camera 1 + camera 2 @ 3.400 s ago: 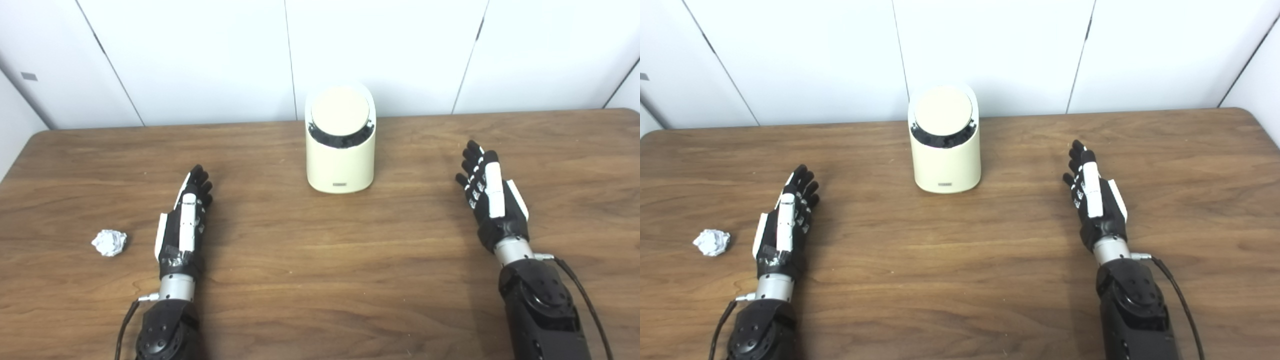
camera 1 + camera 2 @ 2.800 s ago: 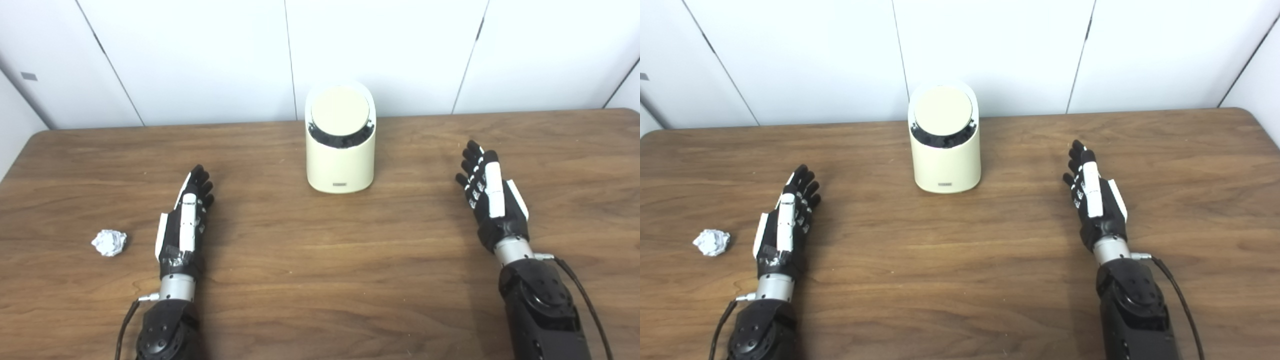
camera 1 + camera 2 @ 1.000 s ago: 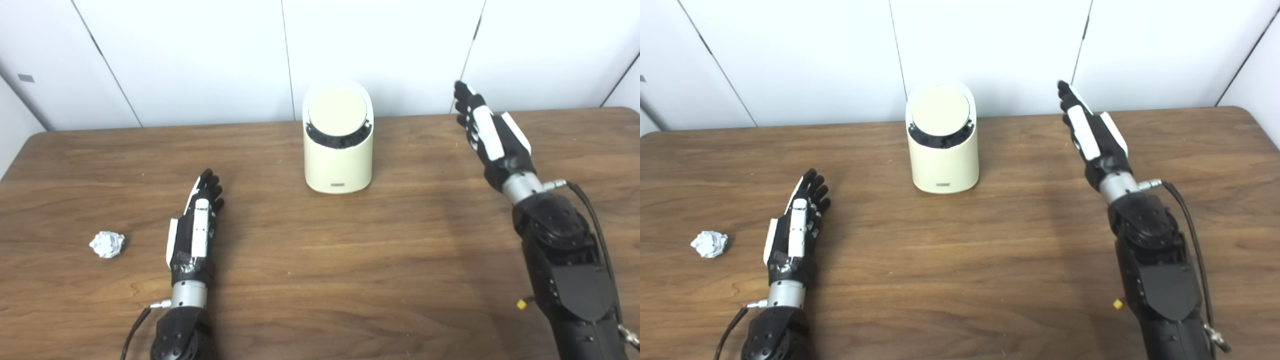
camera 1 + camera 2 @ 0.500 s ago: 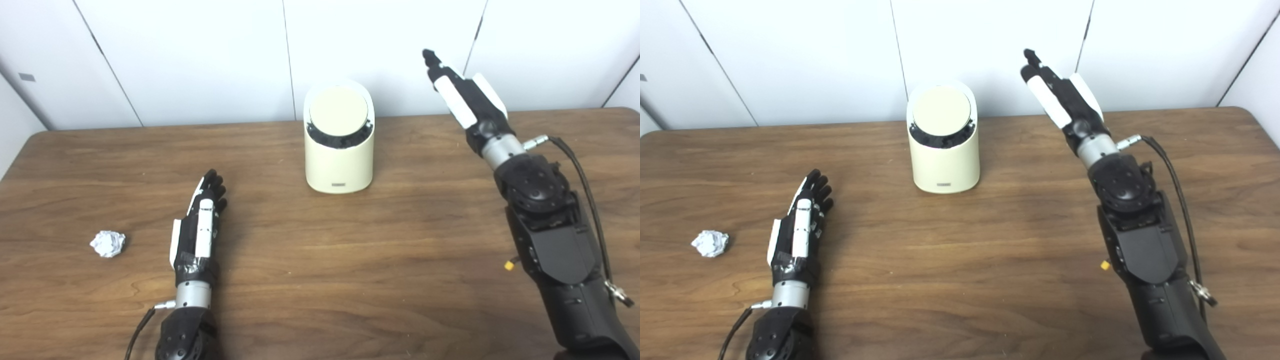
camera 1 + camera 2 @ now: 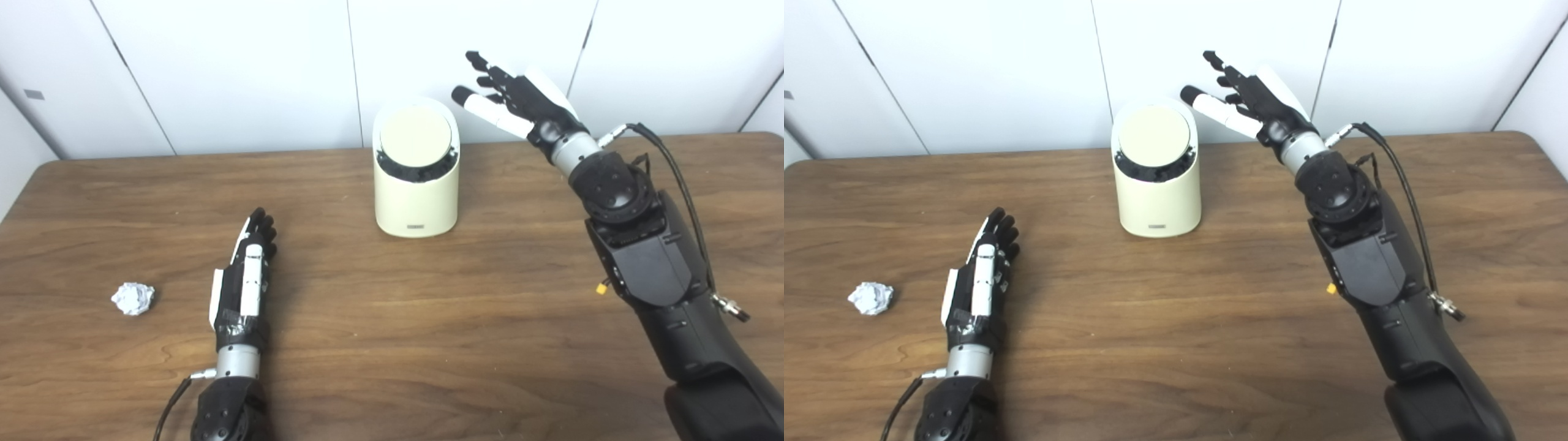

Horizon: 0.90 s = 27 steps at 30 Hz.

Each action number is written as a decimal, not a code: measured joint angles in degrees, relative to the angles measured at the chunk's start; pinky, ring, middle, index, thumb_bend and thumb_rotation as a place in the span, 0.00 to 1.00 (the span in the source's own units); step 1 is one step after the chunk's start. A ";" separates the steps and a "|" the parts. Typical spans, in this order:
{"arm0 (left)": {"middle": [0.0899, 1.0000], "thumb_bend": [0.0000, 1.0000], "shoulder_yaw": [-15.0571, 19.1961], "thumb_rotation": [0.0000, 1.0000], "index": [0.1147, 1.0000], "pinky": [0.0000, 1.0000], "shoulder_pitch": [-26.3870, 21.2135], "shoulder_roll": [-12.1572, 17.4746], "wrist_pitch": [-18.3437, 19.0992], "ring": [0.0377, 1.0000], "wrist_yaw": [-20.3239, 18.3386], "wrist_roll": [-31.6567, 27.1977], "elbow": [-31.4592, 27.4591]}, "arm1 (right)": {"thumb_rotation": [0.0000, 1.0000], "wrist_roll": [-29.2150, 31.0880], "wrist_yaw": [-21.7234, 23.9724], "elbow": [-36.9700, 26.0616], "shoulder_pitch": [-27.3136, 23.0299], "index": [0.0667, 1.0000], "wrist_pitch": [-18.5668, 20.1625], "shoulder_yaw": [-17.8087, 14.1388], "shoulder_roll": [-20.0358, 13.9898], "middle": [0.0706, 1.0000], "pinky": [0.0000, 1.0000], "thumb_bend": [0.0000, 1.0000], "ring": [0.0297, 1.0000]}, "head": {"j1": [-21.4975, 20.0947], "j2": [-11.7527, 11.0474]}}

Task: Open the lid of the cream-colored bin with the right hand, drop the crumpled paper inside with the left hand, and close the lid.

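My left hand [image 5: 242, 285] lies flat on the bench [image 5: 429, 318], fingers together, empty; the crumpled paper [image 5: 133, 298] sits beside it. Farther off, my right hand [image 5: 520, 101] hovers spread beside the cream-colored bin [image 5: 416, 196], lid [image 5: 415, 136] closed, interior hidden.

Bare table [image 5: 380, 318] lies between your left hand [image 5: 245, 278] and the paper [image 5: 132, 298]; the same open wood runs from that hand to the bin [image 5: 416, 184]; your right hand [image 5: 520, 101] hangs in air beside the lid [image 5: 416, 136], apart from it.
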 measured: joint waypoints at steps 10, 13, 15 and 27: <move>0.95 0.42 -0.32 0.87 0.96 0.98 0.13 -0.01 0.00 0.96 -0.04 0.01 -0.23 | 0.76 -5.65 0.68 5.02 -4.13 0.96 -0.36 5.43 0.32 0.97 0.88 0.82 0.96 | -0.09 0.09; 0.94 0.43 -0.33 0.85 0.95 0.97 0.16 -0.02 0.00 0.95 0.01 0.01 -0.27 | 0.70 -7.47 0.67 6.38 -4.81 0.96 -0.98 6.51 0.32 0.96 0.87 0.85 0.95 | -0.09 0.09; 0.94 0.42 -0.32 0.84 0.94 0.96 0.15 -0.04 -0.01 0.95 0.05 0.01 -0.27 | 0.64 -8.26 0.68 7.31 -5.40 0.95 -1.74 6.97 0.32 0.95 0.85 0.86 0.94 | -0.09 0.09; 0.94 0.41 -0.34 0.84 0.94 0.94 0.14 -0.31 -0.15 0.93 0.36 0.07 -0.25 | 0.52 -11.36 0.68 9.81 -6.72 0.95 -4.64 7.82 1.80 0.94 0.82 0.89 0.92 | 0.35 0.26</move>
